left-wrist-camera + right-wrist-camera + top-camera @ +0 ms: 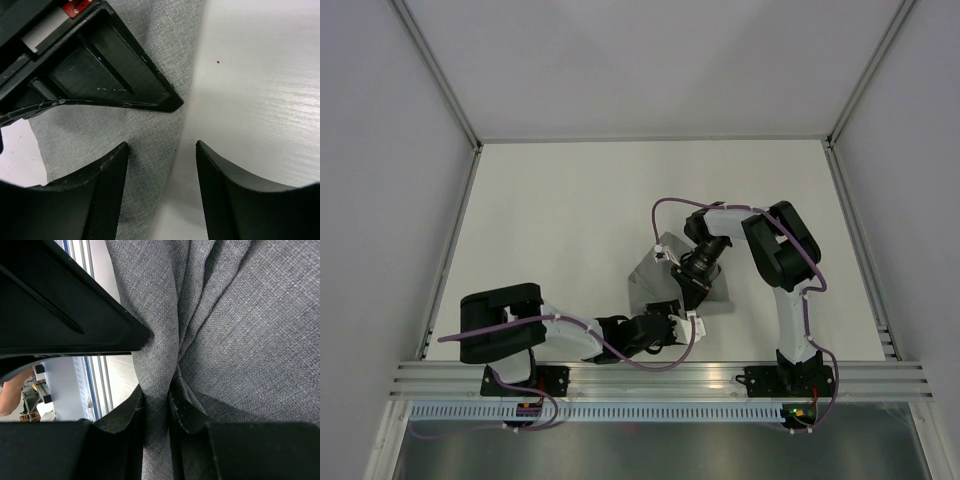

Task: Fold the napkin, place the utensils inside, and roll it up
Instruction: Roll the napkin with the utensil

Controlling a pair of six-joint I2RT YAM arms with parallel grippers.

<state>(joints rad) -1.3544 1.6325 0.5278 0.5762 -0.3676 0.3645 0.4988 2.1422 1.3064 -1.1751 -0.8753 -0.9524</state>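
The grey napkin (648,276) lies near the front middle of the table, partly under both arms. My right gripper (693,296) comes down on it from above and is shut on a bunched fold of the cloth (225,315), with creases fanning out from the pinch (157,397). My left gripper (680,321) is at the napkin's near edge, low over the table. It is open, and its jaws straddle the edge of the cloth (145,125) without closing on it (161,150). The utensils are out of view.
The white table (570,220) is walled by white panels at the back and sides. An aluminium rail (660,380) runs along the near edge. The right gripper's black finger (110,75) sits close above the left jaws.
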